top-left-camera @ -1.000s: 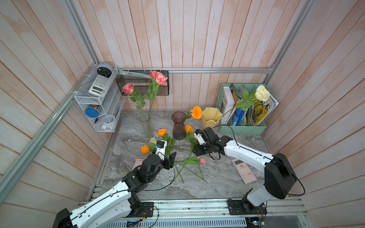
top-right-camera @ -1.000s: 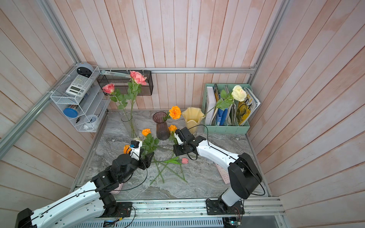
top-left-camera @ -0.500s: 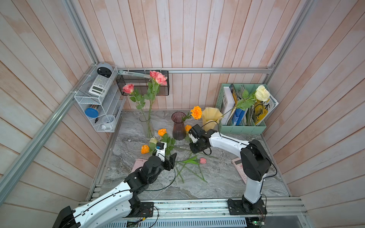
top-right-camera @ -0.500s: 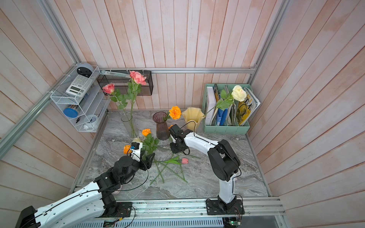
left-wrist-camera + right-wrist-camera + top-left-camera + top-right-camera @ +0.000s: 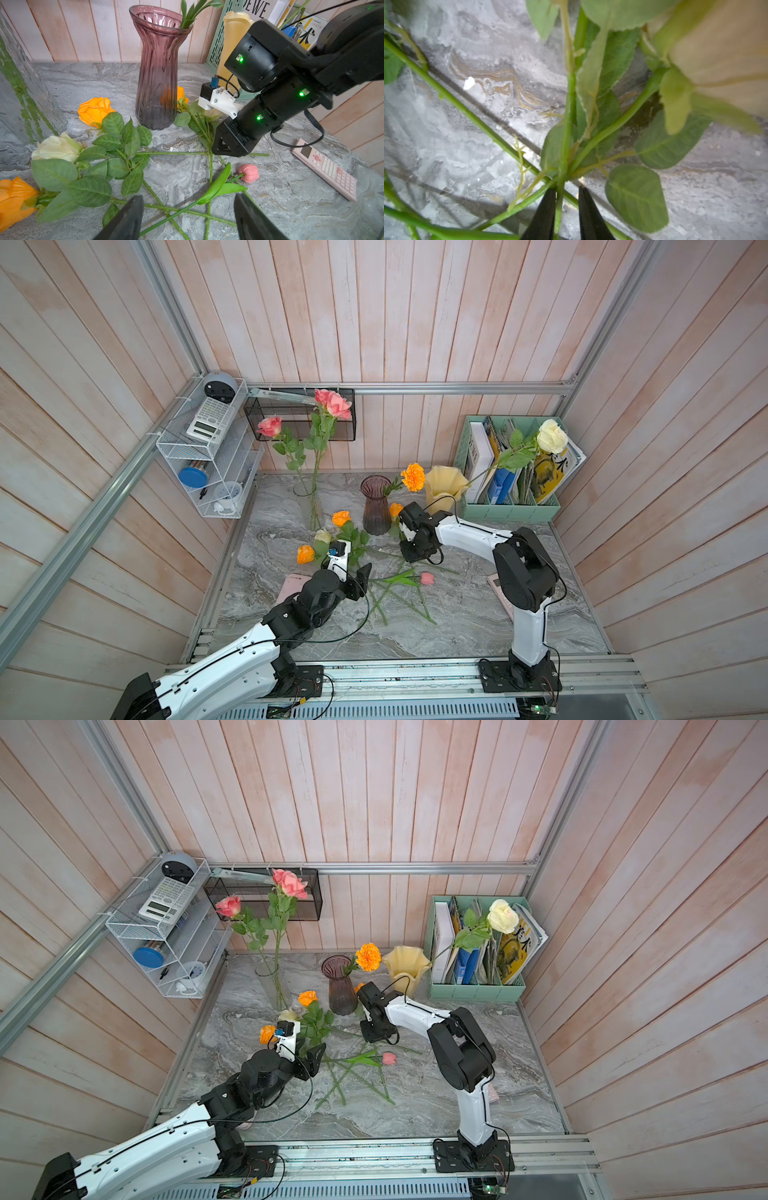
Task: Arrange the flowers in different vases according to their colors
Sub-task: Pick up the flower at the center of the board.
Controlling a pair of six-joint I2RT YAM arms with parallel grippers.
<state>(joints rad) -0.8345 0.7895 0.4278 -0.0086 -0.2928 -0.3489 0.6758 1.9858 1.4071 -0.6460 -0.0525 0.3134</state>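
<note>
**Right wrist view: black fingertips astride a green stem**

Low over the marble table (image 5: 457,614), just right of the purple vase (image 5: 376,510), the right gripper (image 5: 566,188) has its two fingertips close on either side of a green stem (image 5: 568,124) where several stems cross. One tip lies against the stem and a slit shows beside the other, so I cannot tell whether it is truly pinched. A blurred cream bloom (image 5: 716,52) lies just beside.

The left gripper (image 5: 188,199) hovers on the near side, fingers spread wide above crossed stems, holding nothing.

Loose on the table lie a pink tulip (image 5: 248,173), a cream rose (image 5: 56,148) and an orange rose (image 5: 94,110).

At the far side:
- pink roses (image 5: 332,403) stand in the clear vase (image 5: 311,506)
- a marigold (image 5: 412,477) stands in the purple vase
- a tall cream rose (image 5: 552,436) leans right out of the yellow vase (image 5: 444,487)
</note>
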